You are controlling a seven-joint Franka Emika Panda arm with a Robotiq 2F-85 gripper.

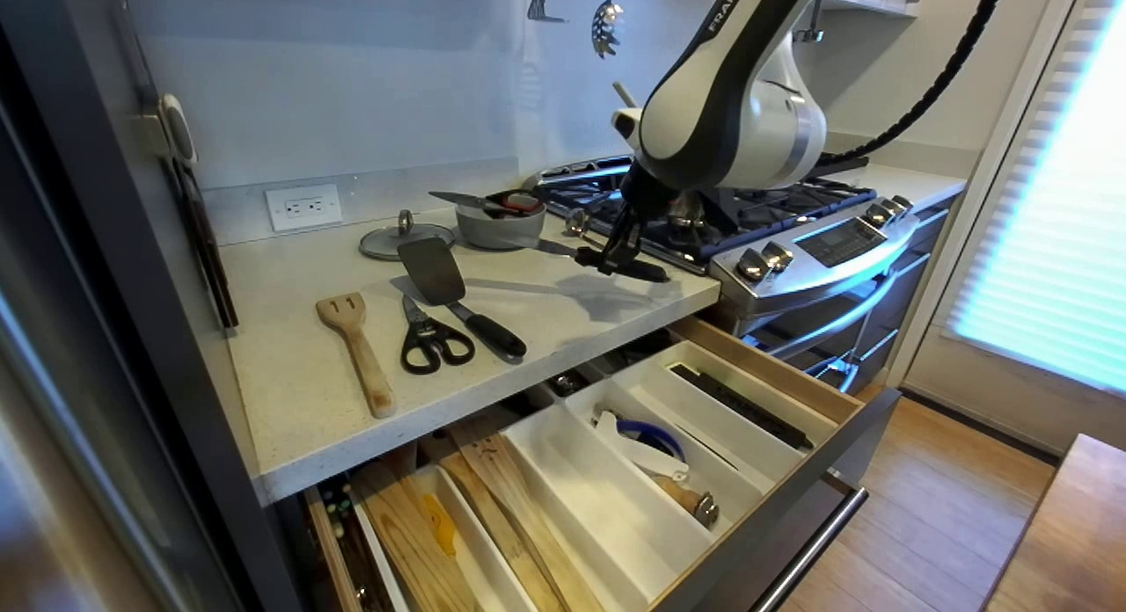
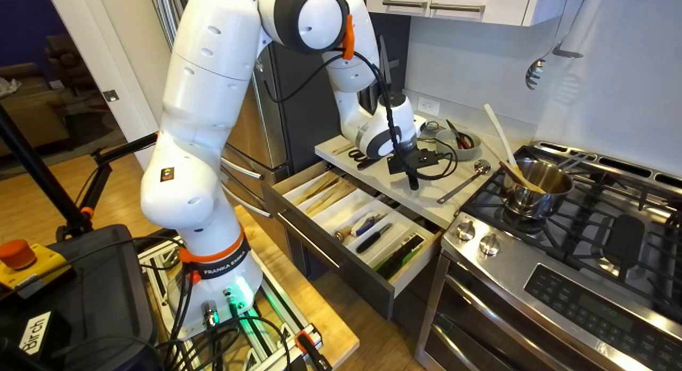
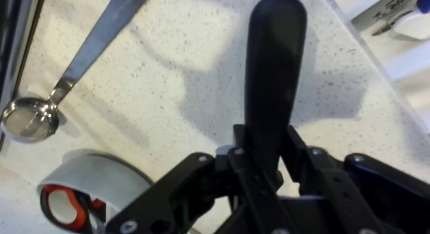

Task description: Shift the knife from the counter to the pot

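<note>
The knife is held by its black handle in my gripper (image 1: 611,258), raised above the counter (image 1: 563,309). In an exterior view the knife's handle (image 1: 647,271) points toward the drawer and its narrow blade toward the wall. In an exterior view the handle (image 2: 413,182) hangs just below my gripper (image 2: 413,163). In the wrist view my gripper (image 3: 263,140) is closed around the knife handle (image 3: 276,55); the blade is hidden there. The shiny metal pot (image 2: 533,204) stands on the stove with utensil handles sticking up, to the right of my gripper.
A long-handled metal ladle (image 2: 464,182) lies between gripper and stove. A grey bowl (image 1: 500,231) holds scissors. A glass lid (image 1: 406,241), black spatula (image 1: 433,272), scissors (image 1: 431,341) and wooden turner (image 1: 356,348) lie on the counter. An open drawer (image 2: 367,222) juts out below.
</note>
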